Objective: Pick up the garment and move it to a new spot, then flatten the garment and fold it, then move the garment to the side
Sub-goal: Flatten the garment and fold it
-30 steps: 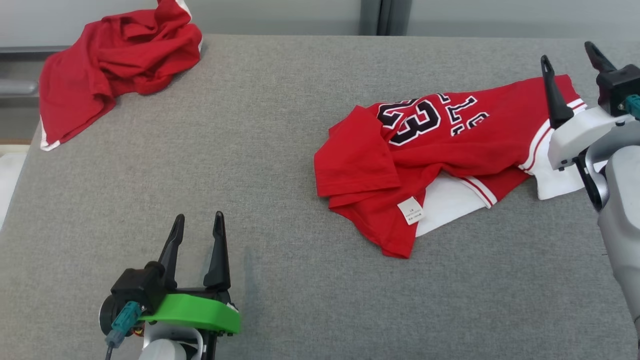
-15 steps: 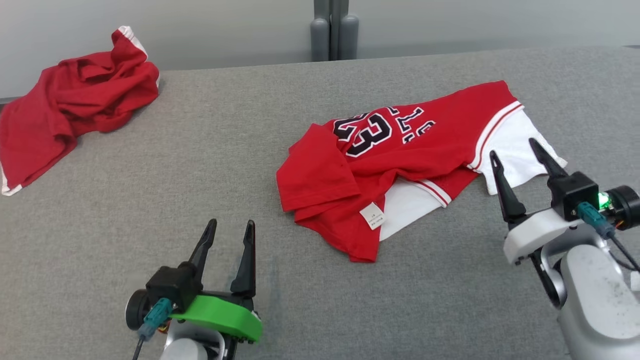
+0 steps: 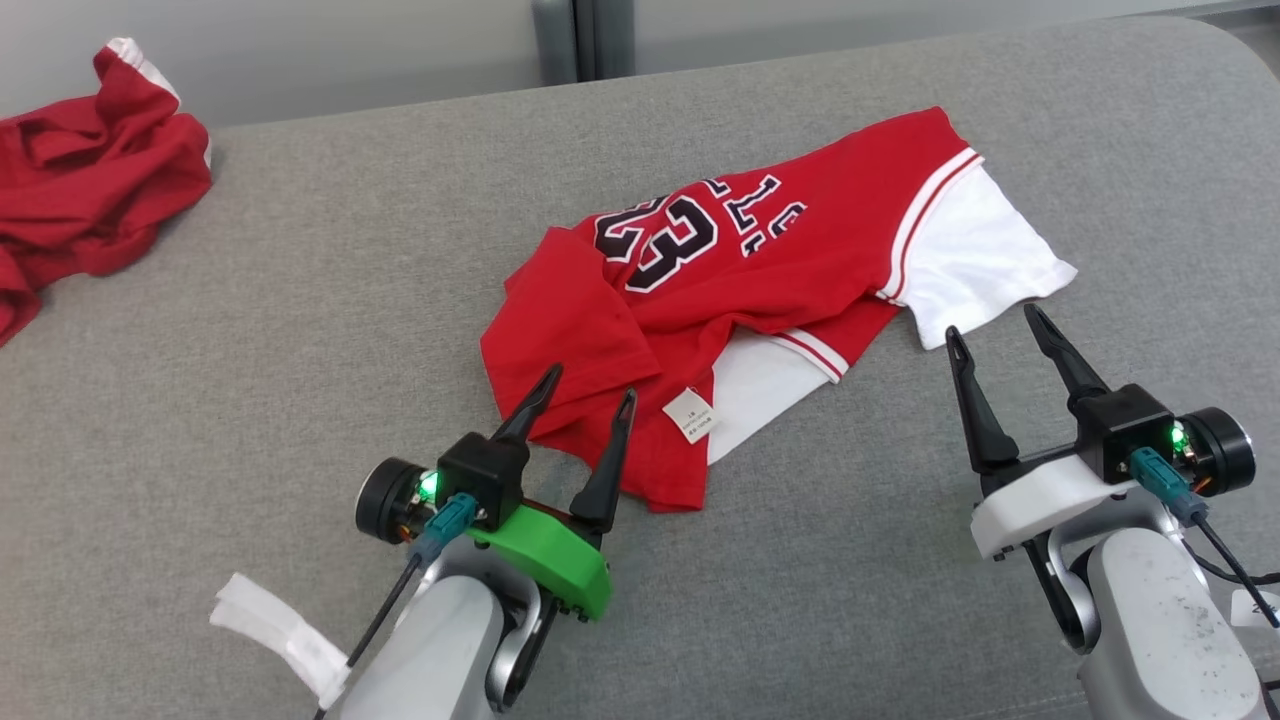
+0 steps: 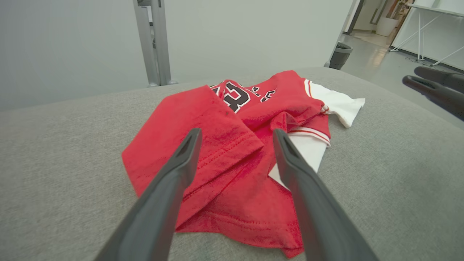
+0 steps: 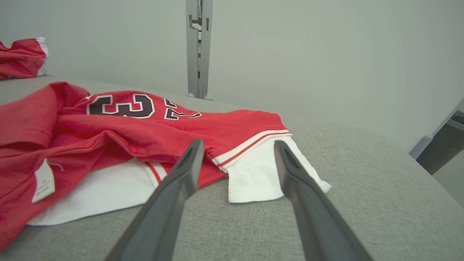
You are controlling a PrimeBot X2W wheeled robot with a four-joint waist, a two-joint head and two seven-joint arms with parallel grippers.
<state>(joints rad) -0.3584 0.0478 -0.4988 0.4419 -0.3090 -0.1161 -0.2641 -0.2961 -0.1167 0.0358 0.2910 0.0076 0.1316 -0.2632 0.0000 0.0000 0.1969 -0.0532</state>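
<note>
A red jersey (image 3: 760, 270) with black and white numbers and white sleeves lies crumpled on the grey table (image 3: 300, 330), a white label showing at its near edge. My left gripper (image 3: 590, 385) stands open, its fingertips over the jersey's near-left red edge (image 4: 224, 170). My right gripper (image 3: 990, 320) is open too, just short of the white sleeve (image 3: 985, 265) at the jersey's right end. In the right wrist view that white sleeve (image 5: 257, 174) lies between and just beyond my fingers.
A second red garment (image 3: 80, 190) is bunched at the table's far left corner. A white strip (image 3: 275, 625) hangs near my left forearm. A grey post (image 3: 580, 40) stands behind the table, whose right end curves away.
The head camera has swung, shifting the whole picture left. My left gripper has come up to the jersey's near-left edge. My right gripper has pulled back off the sleeve to its near side.
</note>
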